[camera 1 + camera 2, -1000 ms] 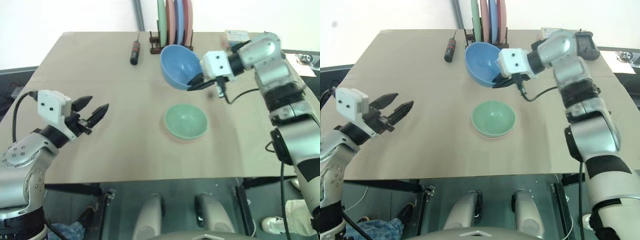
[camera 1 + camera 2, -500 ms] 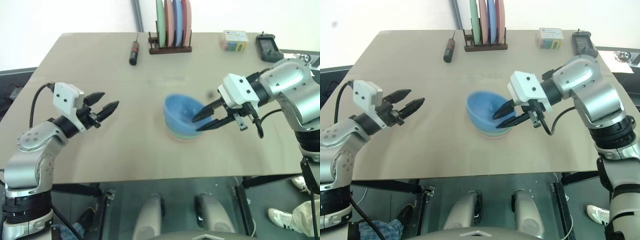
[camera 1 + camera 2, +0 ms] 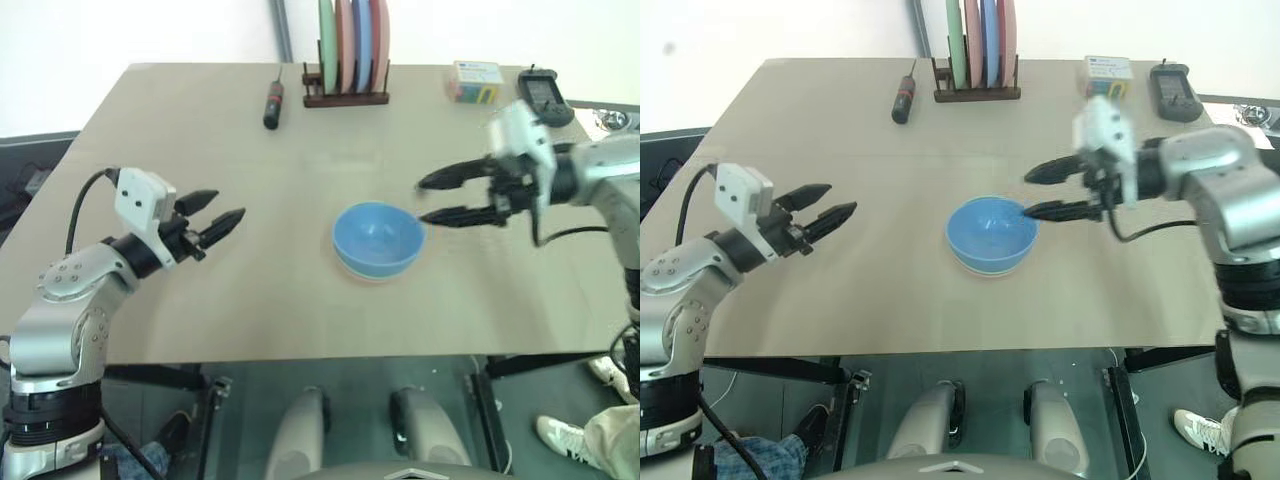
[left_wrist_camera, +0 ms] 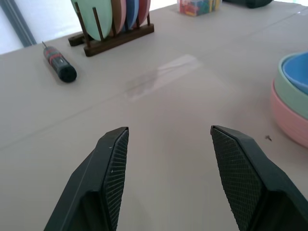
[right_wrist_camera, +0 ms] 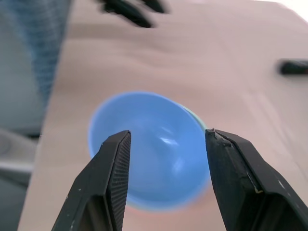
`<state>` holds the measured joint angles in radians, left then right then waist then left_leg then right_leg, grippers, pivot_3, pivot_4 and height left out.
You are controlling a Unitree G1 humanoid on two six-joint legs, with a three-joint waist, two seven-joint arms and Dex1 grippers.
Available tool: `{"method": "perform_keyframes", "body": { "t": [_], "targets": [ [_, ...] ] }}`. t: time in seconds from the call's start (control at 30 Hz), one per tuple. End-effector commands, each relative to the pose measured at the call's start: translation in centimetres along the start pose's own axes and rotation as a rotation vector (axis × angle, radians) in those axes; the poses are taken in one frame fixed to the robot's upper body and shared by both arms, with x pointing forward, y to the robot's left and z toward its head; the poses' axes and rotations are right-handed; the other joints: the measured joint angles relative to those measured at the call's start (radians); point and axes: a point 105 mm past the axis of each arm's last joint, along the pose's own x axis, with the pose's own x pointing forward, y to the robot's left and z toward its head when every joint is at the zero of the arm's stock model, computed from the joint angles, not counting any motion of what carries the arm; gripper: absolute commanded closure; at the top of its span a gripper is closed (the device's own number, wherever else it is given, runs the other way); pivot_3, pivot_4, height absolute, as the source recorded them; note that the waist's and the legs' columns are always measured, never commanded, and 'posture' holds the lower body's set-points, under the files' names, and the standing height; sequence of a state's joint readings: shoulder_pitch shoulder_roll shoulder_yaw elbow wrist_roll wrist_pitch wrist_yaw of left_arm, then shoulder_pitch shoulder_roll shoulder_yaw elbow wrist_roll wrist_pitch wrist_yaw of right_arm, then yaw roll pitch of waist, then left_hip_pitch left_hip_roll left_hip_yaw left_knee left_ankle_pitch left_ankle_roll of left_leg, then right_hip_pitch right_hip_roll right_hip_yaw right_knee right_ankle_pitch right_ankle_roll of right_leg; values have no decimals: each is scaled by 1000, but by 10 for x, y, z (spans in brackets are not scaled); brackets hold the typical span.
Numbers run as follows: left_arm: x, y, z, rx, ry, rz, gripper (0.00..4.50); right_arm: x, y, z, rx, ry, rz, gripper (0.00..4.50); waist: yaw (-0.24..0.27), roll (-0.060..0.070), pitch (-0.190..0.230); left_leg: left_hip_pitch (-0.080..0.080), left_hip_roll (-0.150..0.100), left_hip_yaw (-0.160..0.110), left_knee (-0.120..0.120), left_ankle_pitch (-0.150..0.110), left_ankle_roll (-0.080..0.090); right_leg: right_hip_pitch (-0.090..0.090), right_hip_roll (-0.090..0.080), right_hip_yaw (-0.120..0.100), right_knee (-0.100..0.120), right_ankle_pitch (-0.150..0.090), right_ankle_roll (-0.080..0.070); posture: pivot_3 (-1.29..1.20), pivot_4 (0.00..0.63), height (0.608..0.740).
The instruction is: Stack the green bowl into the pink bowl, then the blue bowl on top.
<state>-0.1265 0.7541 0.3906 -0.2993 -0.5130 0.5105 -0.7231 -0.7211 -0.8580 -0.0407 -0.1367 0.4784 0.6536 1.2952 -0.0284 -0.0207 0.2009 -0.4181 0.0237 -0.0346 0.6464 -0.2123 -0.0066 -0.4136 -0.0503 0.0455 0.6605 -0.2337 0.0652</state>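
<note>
Blue bowl seated on the stack, right claw parted and empty beside it.

The blue bowl [image 3: 377, 237] sits nested in the green bowl [image 4: 290, 92], which sits in the pink bowl [image 4: 288, 120], the whole stack upright near the middle of the counter [image 3: 250, 300]. The right claw [image 3: 428, 200] hangs just off the stack's right side, fingers spread and level, pointing back toward the bowl and clear of its rim. The left claw [image 3: 222, 209] stands half open and empty, well apart on the stack's left, so the right arm is the nearer one. By my reading the stacking is done and only a retreat from the stack remains. A second ago the right claw carried the blue bowl above the far side of the green bowl; half a second ago it was at the stack with the bowl dropping in.
</note>
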Motion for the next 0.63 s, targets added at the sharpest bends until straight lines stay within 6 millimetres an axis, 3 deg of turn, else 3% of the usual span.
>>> {"method": "perform_keyframes", "body": {
  "t": [0.03,0.23,0.43,0.63],
  "targets": [
    [-14,-3,14,43,-36,4,1601,-44,-7,-7,37,-49,-151,1948,0,0,0,0,0,0,0,0,0,0,0,0,0,0,0,0,150,740],
    [-30,-10,-4,30,7,1,1601,-96,11,-59,119,-68,-281,1948,-2,-2,-2,2,1,1,1,0,0,2,1,1,0,0,0,0,150,740],
    [-40,-10,-9,9,19,-18,1601,-105,25,-76,100,-71,-251,1948,-12,-2,-1,4,2,5,2,0,0,2,2,5,1,-4,0,0,150,740],
    [-41,-9,-6,33,20,-19,1601,-104,23,-81,92,-74,-254,1948,-11,-2,-1,4,2,5,3,0,0,2,3,5,1,-4,0,0,150,740]
  ]
}}
